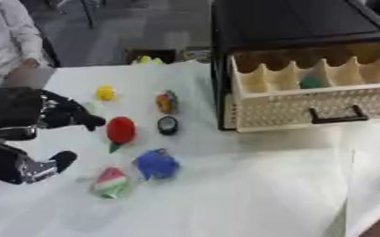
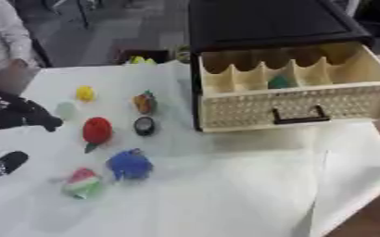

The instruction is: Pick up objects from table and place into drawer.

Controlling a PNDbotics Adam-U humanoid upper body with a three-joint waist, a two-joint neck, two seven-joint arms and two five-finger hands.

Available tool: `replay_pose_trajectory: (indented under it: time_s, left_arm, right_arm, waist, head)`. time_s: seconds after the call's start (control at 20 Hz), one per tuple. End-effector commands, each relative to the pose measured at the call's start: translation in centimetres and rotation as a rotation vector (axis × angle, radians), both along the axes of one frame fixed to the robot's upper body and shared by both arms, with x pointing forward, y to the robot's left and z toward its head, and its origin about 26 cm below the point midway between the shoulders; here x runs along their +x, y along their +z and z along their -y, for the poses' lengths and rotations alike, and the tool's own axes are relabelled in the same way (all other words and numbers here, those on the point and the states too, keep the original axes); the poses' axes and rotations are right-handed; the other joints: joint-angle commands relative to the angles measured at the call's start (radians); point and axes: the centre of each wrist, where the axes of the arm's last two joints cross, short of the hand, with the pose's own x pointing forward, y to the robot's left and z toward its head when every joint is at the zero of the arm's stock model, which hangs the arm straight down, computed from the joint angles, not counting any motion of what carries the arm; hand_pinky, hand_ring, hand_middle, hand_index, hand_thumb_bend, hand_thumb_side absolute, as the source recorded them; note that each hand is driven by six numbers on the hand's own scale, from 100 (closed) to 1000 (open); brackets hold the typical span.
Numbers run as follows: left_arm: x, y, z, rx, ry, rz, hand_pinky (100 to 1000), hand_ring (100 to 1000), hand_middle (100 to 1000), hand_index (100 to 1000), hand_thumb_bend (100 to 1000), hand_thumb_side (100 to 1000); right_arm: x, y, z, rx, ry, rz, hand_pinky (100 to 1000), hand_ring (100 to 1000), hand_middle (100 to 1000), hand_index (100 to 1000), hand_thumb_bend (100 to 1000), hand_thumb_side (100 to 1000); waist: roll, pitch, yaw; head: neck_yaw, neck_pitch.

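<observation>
My left hand hovers open at the left edge, fingers and thumb spread, just left of a red strawberry-like toy. A blue toy and a watermelon-slice toy lie nearer the front. A small black round thing, a multicoloured toy, a yellow toy and a pale green one lie further back. The beige drawer stands pulled out of a black cabinet, with a green object in one compartment. My right hand shows in neither view.
A white cloth covers the table; its right edge drops off at the lower right. A yellow-green object lies in a box beyond the table's far edge. A person in white sits at the far left.
</observation>
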Motion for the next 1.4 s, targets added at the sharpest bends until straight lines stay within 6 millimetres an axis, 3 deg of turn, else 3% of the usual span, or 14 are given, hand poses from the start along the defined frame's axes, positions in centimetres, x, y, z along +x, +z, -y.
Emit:
replay_pose_trajectory:
  time_s: [0.05,0.35,0.7,0.95,1.1,1.25,1.3,1.4]
  left_arm:
    - [0.1,0.6,-0.1,0.023,0.014,-0.002,750,861,830,1000,110,1000]
    - [0.4,-0.1,-0.1,0.043,0.051,-0.045,739,856,834,1000,140,1000]
    - [0.8,-0.9,0.0,0.089,0.065,-0.069,789,902,902,1000,243,1000]
    - [1.1,-1.4,0.2,0.128,0.055,-0.081,796,904,869,1000,320,1000]
    - [1.2,-1.7,0.1,0.142,0.052,-0.082,784,897,853,987,253,1000]
    - [1.2,-1.9,0.1,0.146,0.048,-0.079,785,900,862,1000,180,925]
    - [1.2,-2.0,0.1,0.147,0.045,-0.08,787,901,865,1000,195,1000]
    - [1.2,-2.1,0.1,0.146,0.042,-0.085,791,903,867,1000,259,1000]
  right_arm:
    - [-0.4,0.7,0.1,-0.005,0.002,0.024,346,569,603,850,384,850]
    - [-0.4,0.6,0.2,0.004,0.005,0.016,345,566,600,845,377,830]
    - [-0.4,0.5,0.3,0.011,0.005,0.011,342,563,596,841,377,809]
    - [-0.4,0.5,0.3,0.018,0.007,0.009,341,562,594,839,370,796]
    - [-0.4,0.5,0.4,0.025,0.007,0.008,342,561,590,838,359,786]
    - [-0.4,0.5,0.4,0.029,0.008,0.009,341,559,587,837,357,780]
    - [-0.4,0.5,0.4,0.031,0.009,0.008,340,559,586,837,357,776]
    - [-0.4,0.4,0.4,0.034,0.009,0.007,340,558,585,836,351,766]
  waist:
    - [-0.001,-0.01,0.0]
    - [0.0,-0.007,-0.001]
    - [0.0,-0.004,-0.003]
    - [0.0,-0.002,-0.005]
    - [0.001,0.0,-0.005]
    - [0.002,0.002,-0.007]
    - [0.002,0.002,-0.007]
    - [0.002,0.004,-0.007]
  head:
    - [0.005,-0.012]
    - [0.007,-0.013]
    - [0.01,-0.013]
    - [0.011,-0.012]
    - [0.011,-0.011]
    - [0.011,-0.011]
    - [0.011,-0.011]
    - [0.011,-0.011]
